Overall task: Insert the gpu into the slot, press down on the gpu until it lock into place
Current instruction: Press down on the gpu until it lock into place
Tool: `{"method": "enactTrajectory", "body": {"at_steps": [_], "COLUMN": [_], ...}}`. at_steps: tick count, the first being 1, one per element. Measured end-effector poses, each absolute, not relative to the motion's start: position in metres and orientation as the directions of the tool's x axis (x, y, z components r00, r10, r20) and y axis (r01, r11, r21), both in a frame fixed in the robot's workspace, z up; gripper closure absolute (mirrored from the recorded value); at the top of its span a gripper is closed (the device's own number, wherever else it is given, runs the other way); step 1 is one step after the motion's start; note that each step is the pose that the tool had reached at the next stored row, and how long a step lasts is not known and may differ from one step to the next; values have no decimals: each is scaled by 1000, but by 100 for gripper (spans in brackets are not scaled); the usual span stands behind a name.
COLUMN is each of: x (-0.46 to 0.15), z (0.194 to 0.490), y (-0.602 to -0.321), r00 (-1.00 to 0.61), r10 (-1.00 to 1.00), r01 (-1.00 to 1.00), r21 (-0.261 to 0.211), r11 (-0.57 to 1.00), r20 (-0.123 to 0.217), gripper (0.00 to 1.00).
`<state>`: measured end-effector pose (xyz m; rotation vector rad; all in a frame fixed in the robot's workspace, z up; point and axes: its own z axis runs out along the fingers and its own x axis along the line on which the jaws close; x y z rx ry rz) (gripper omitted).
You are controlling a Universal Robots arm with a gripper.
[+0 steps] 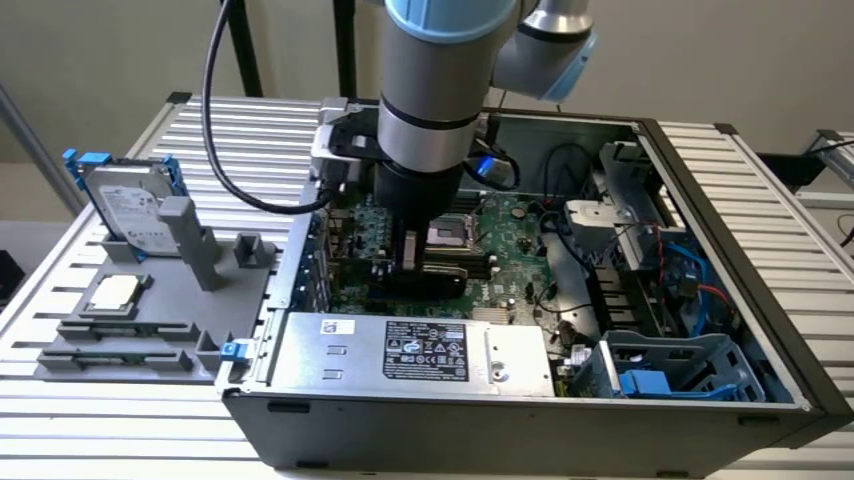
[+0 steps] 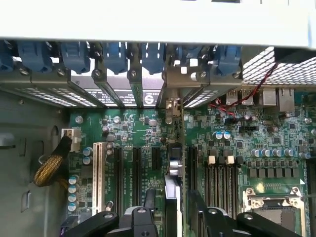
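Gpu point(image 2: 173, 192) stands edge-on on the motherboard point(image 2: 276, 148), gripper point(image 2: 173, 210) jaws parted either side.

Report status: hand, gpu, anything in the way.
Hand open, fingers either side of gpu. Gpu upright on motherboard, lock cannot be told. Braided cable lies apart from it.

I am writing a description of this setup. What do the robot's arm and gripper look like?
The arm is a thick silver-grey cylinder with light-blue joint rings and a black band. A black cable loops beside it. The gripper at its end is black.
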<state>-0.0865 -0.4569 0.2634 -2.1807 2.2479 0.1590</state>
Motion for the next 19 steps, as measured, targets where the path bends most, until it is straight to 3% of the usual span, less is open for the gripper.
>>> {"method": "enactTrajectory", "body": {"at_steps": [7, 11, 12, 13, 19], "x": [-86, -86, -87, -87, -87], "z": [290, 291, 291, 291, 285], "y": [-457, -455, -454, -453, -447], "r00": [-33, -33, -33, -33, -30], "r10": [-997, -997, -997, -997, -997], "r01": [-997, -997, -997, -997, -997], "r21": [70, 70, 70, 70, 70], "r11": [28, 27, 27, 27, 25], "r20": [-75, -75, -75, -75, -74], "gripper": [62, 81, 81, 89, 89]}}
